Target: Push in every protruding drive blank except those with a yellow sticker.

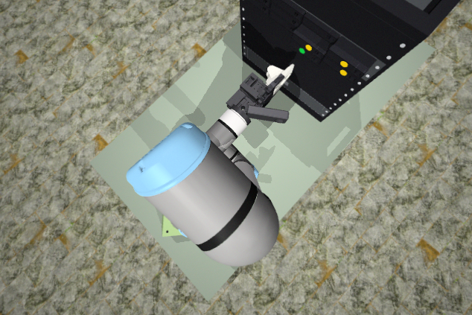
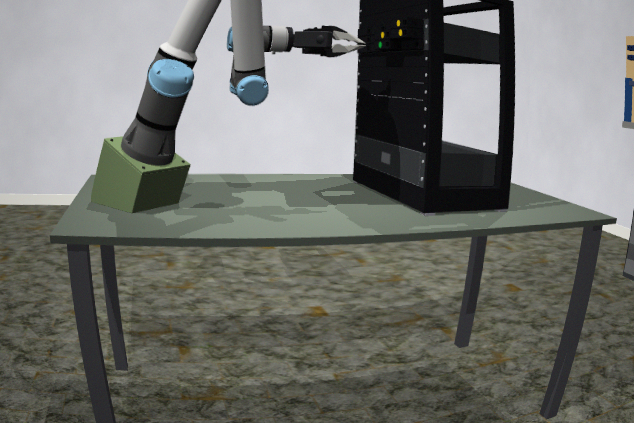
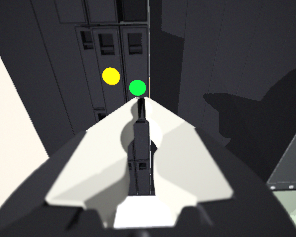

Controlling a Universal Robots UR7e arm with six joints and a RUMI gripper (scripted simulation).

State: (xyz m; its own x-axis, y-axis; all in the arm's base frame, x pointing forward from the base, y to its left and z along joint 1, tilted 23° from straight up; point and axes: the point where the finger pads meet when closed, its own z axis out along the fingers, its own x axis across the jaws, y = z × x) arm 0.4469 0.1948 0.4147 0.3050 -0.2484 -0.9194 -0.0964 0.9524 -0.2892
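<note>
The black rack [image 2: 432, 100] stands on the right part of the table, its front facing my arm. Near its top sits a row of drive blanks. One blank carries a green sticker [image 1: 301, 51], which also shows in the wrist view [image 3: 137, 87] and the side view [image 2: 380, 44]. Its neighbour carries a yellow sticker [image 1: 308, 48] [image 3: 110, 76]. Two more yellow stickers [image 1: 343, 68] mark blanks further right. Some blanks stick out of the front [image 1: 316, 34]. My gripper [image 1: 289, 68] [image 2: 361, 42] [image 3: 142, 99] is shut and empty, its tips just in front of the green-sticker blank; I cannot tell if they touch.
The green arm base block [image 2: 138, 180] stands at the table's left end. The rack's lower front holds a grey panel [image 2: 391, 158]. The table edge runs close behind the rack's right side [image 2: 563, 208].
</note>
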